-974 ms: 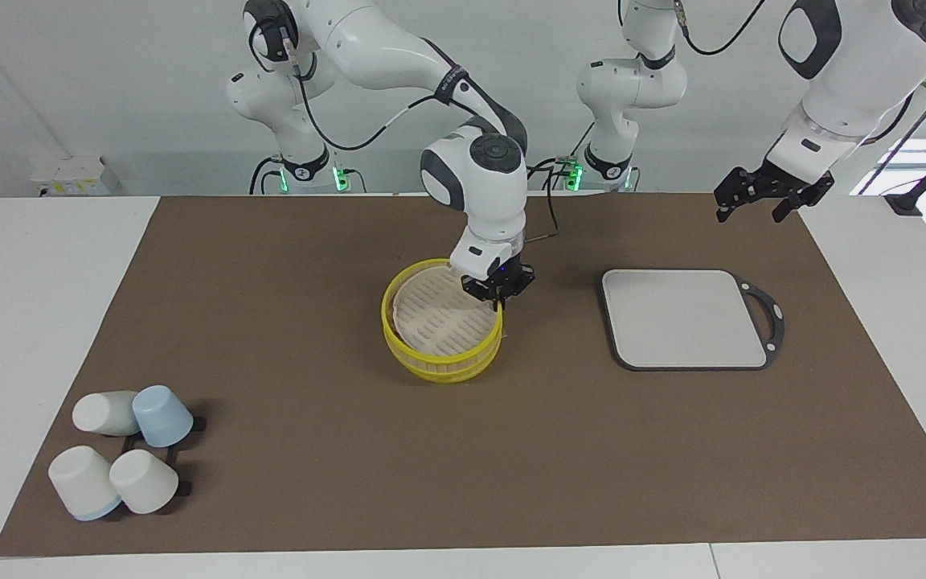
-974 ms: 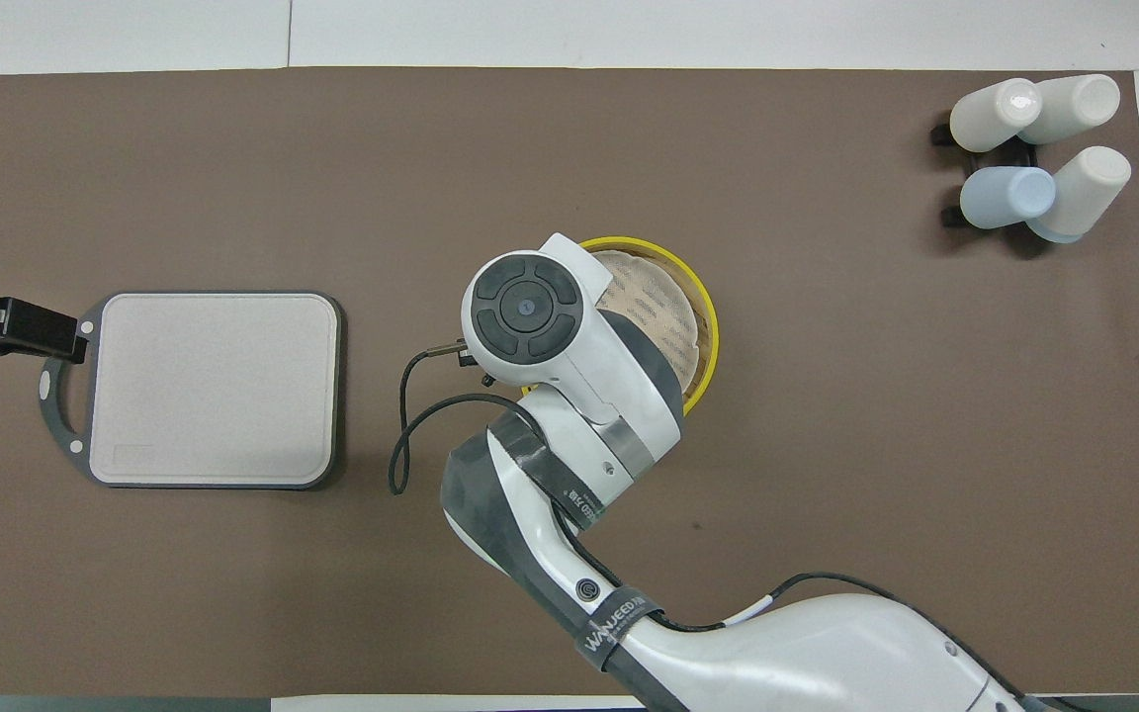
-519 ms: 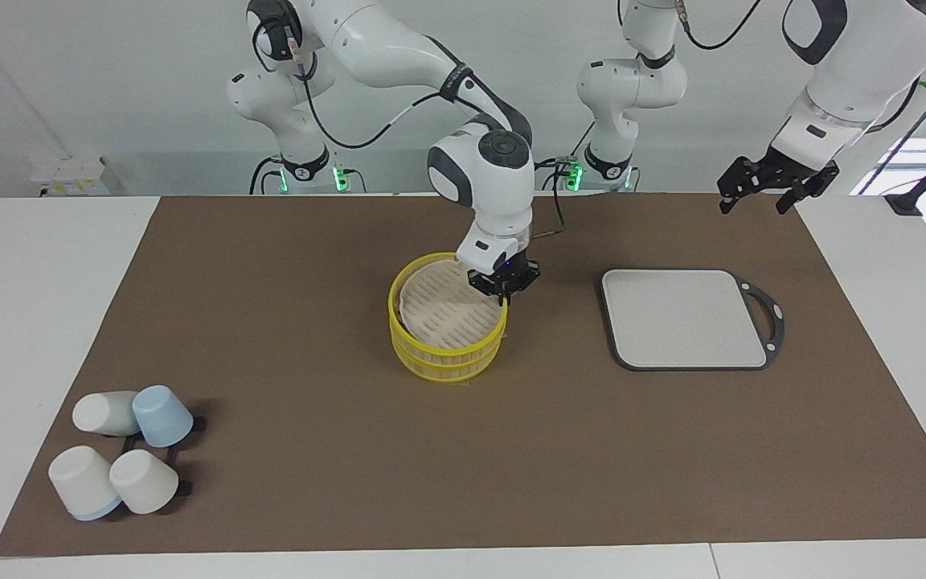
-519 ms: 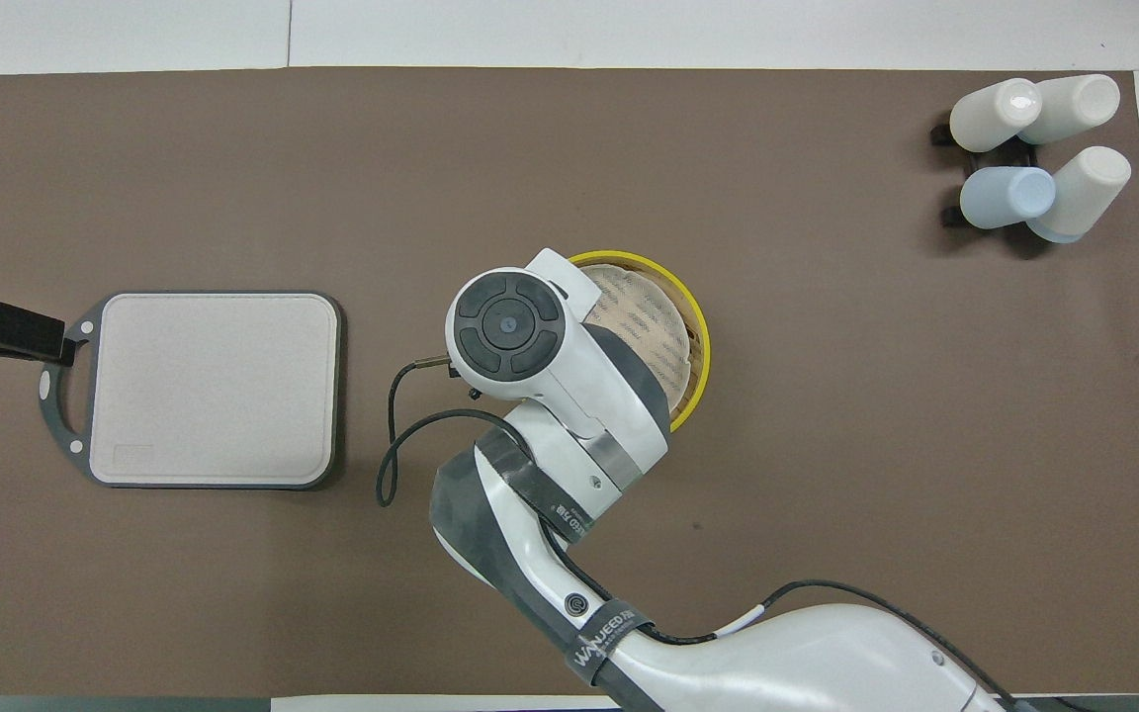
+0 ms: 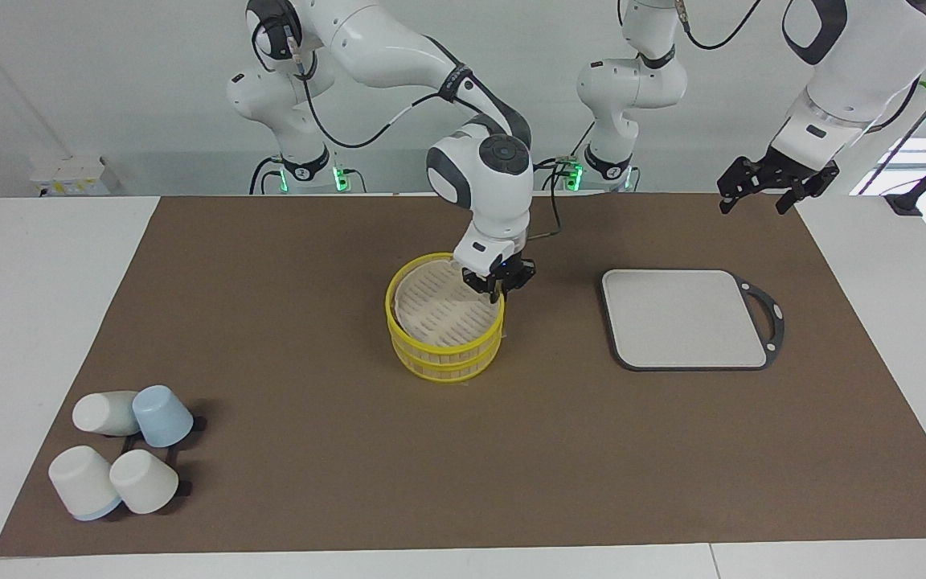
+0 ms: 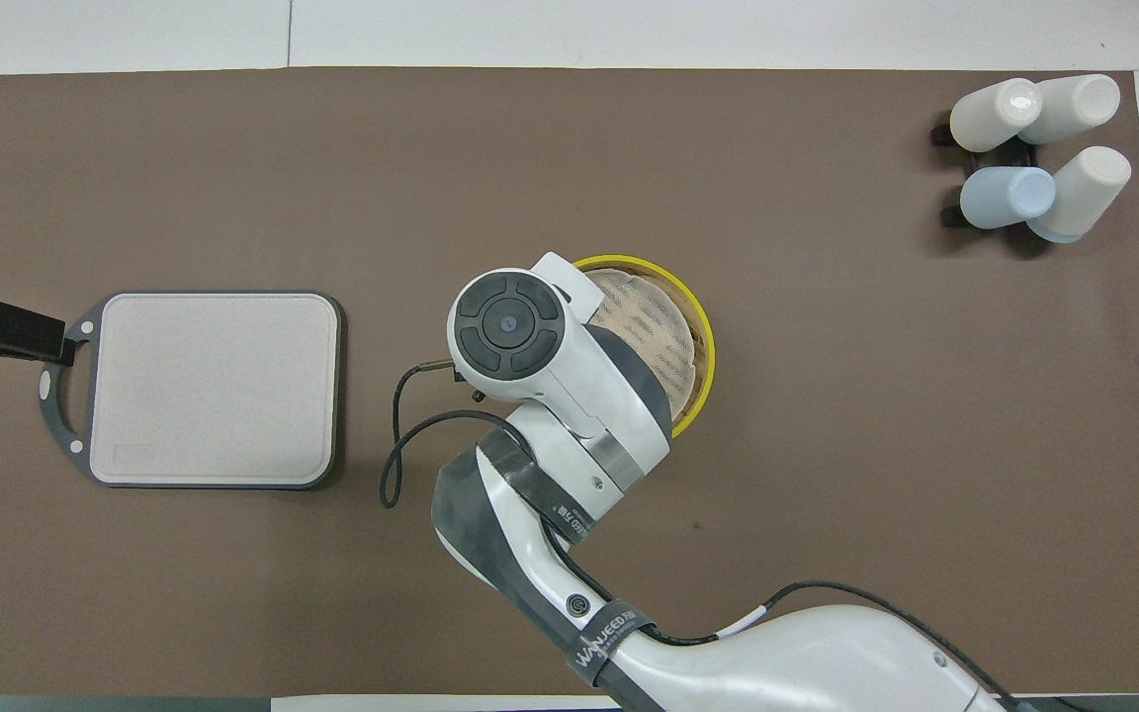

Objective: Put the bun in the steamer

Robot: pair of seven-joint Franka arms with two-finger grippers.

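Note:
The steamer (image 5: 444, 326) stands upright on the brown mat mid-table, with yellow rims and its cream slotted lid (image 5: 436, 309) lying flat in the top. It also shows in the overhead view (image 6: 696, 331), half covered by the right arm. My right gripper (image 5: 497, 286) is at the steamer's rim on the side toward the left arm's end, fingers opening to let go of the rim. My left gripper (image 5: 755, 201) hangs open and empty in the air over the handle of the grey board and waits. The bun is hidden from both views.
A flat grey square board (image 5: 684, 318) with a dark rim and handle lies beside the steamer toward the left arm's end, also in the overhead view (image 6: 209, 391). Several white and pale-blue cups (image 5: 121, 450) lie in a cluster at the mat's corner farthest from the robots at the right arm's end.
The steamer was tilted under my right gripper and now sits level, shifted slightly toward the robots. My left gripper rose a little, then stayed still.

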